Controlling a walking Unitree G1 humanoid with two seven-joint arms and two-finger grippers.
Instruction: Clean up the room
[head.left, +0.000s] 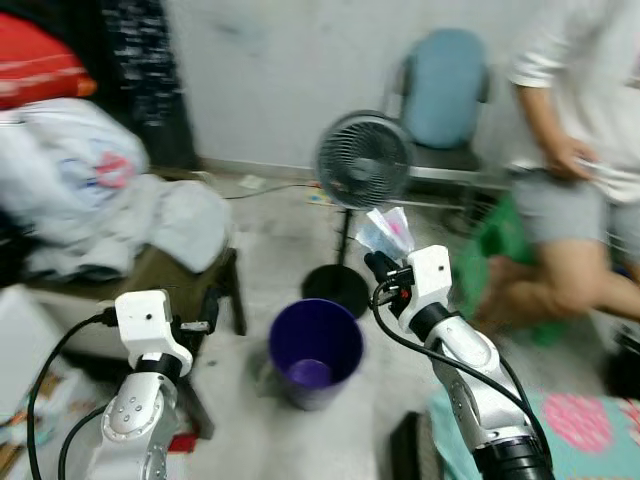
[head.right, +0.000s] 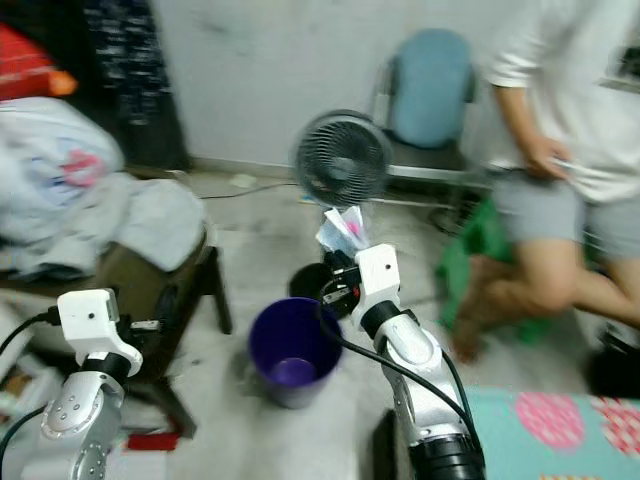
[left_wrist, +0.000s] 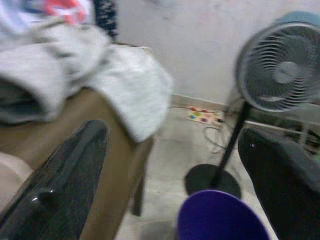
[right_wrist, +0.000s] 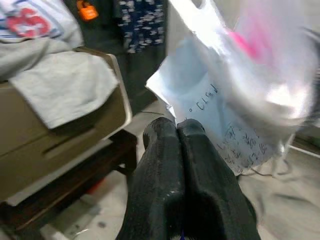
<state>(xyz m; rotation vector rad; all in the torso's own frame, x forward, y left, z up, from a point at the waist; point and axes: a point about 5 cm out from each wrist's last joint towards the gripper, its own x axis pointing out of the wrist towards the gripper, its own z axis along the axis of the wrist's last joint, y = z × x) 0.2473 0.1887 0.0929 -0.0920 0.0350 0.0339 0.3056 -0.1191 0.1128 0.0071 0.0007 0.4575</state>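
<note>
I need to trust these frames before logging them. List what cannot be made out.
- Writing on the plastic wrapper held in the right gripper: motion blur in the right wrist view.
- Bottom of the purple bin: a pale purple patch, unclear, in the eye views.
- Person: cut off by the top and right edges.
- Power strip: too blurred for detail in the left wrist view.

Pale concrete floor (head.left: 270, 250) under purple bin (head.left: 316, 352), fan base (head.left: 336, 288), power strip (left_wrist: 204, 116).

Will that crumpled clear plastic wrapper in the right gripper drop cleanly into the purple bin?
Probably not: the crumpled plastic wrapper looks thin, floppy and light, so it may cling to the right gripper. It may also flutter past the purple bin.
</note>
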